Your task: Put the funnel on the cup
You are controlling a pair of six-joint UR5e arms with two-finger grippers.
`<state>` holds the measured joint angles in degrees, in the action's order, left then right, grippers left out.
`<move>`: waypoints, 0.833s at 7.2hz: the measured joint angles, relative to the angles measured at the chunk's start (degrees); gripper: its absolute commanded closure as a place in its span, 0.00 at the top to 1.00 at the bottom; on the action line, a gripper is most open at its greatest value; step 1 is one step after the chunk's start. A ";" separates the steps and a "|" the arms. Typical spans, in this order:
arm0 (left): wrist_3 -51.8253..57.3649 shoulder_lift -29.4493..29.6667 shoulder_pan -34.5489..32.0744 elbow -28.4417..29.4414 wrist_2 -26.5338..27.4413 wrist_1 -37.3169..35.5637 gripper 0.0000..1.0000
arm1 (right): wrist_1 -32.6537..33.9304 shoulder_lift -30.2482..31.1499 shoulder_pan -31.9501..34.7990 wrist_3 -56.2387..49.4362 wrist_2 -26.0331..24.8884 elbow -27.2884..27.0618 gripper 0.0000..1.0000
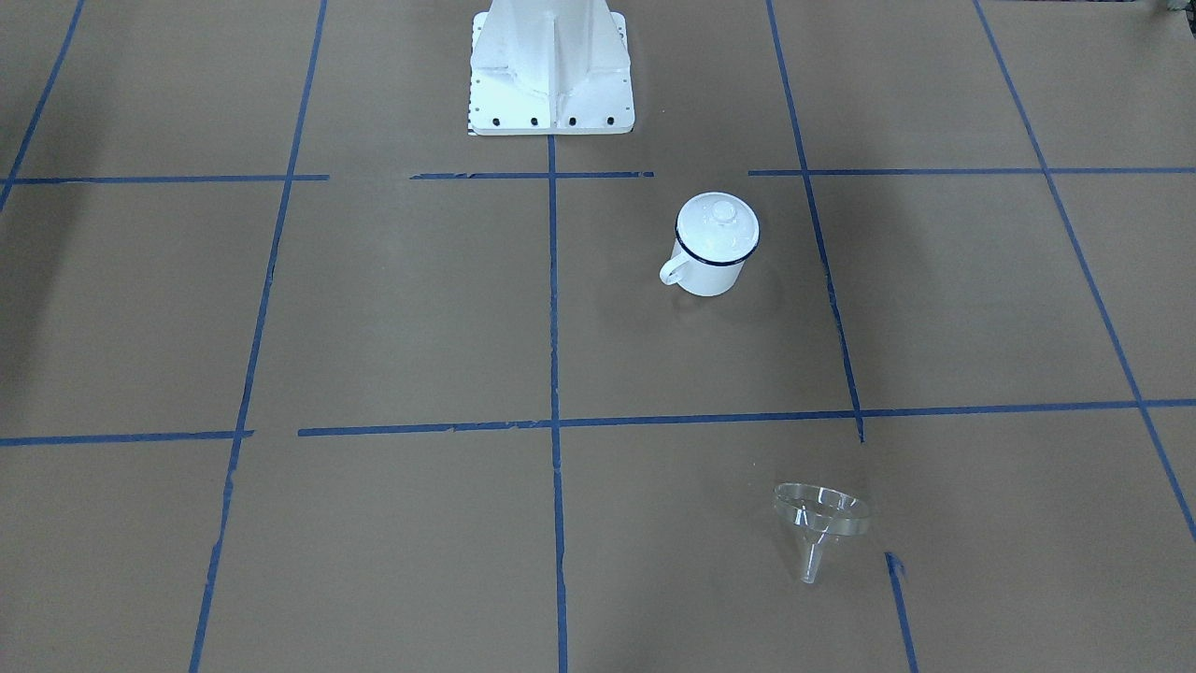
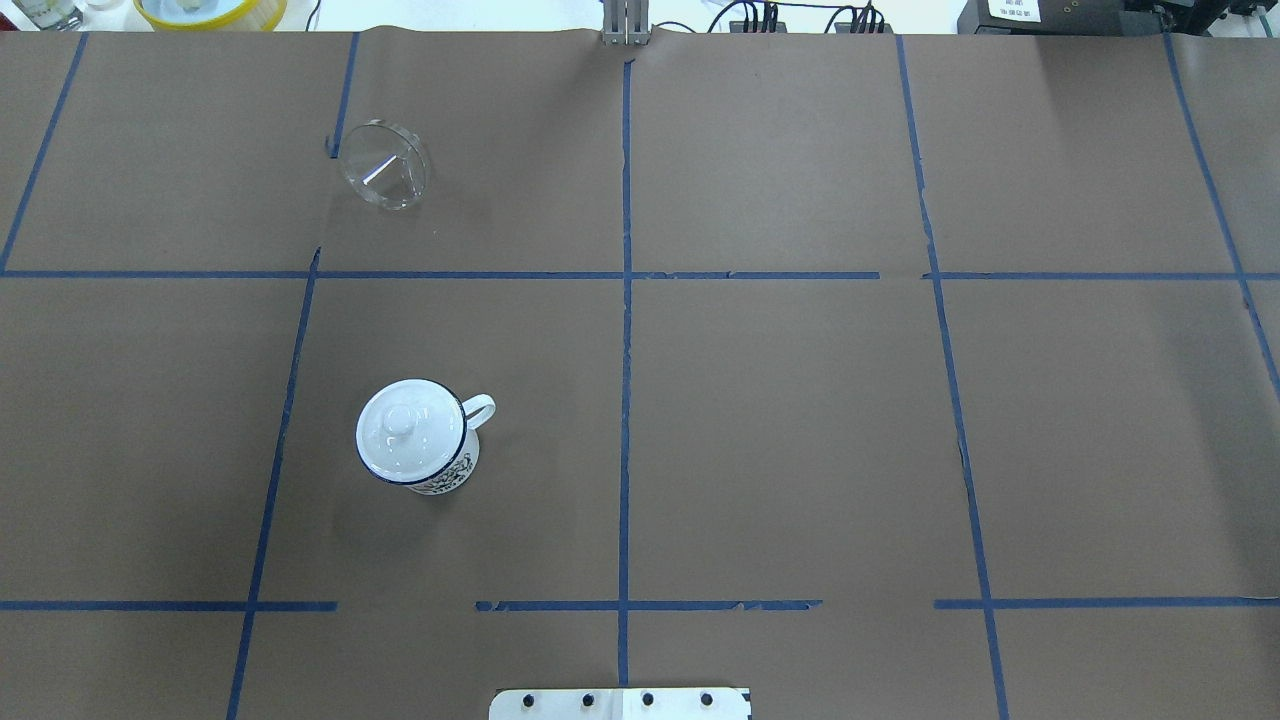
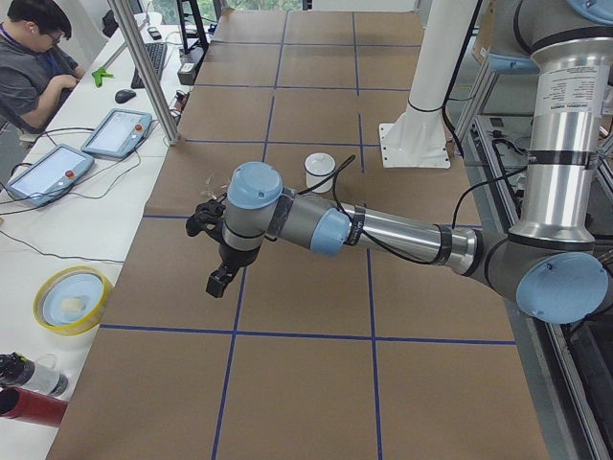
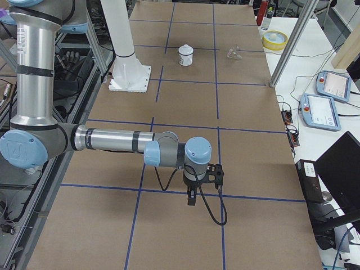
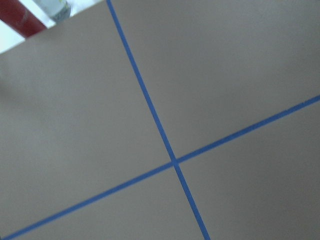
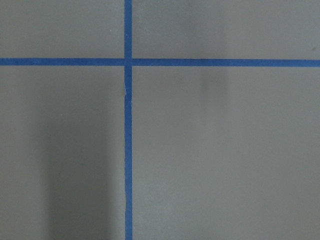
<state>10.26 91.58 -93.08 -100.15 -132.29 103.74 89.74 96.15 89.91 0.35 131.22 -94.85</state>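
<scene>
While the lid [image 2: 400, 425] caps the cup [image 2: 447, 477], likely blocking seating, the funnel [image 2: 385, 177] lies tipped at the cup's 12 o'clock overhead, well apart. For left gripper [image 3: 218, 278] and right gripper [image 4: 192, 198], the fingers are open.

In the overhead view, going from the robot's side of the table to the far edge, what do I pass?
Robot base plate → cup, with its lid on → funnel → yellow-rimmed bowl, just past the table's far edge.
</scene>
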 measured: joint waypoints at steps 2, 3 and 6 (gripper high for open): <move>-10.47 0.06 2.69 0.47 -4.00 9.22 1.00 | 0.00 0.00 0.00 0.00 0.00 -0.02 1.00; -17.62 0.26 8.65 0.30 -4.56 11.81 1.00 | 0.00 0.00 0.00 0.00 0.00 -0.03 1.00; -50.37 1.45 28.66 -5.62 6.36 12.95 1.00 | 0.00 0.00 0.00 0.00 0.00 -0.07 1.00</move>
<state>-40.10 93.03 -64.42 -105.78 -125.94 116.70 89.74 96.15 89.91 0.35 131.22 -94.92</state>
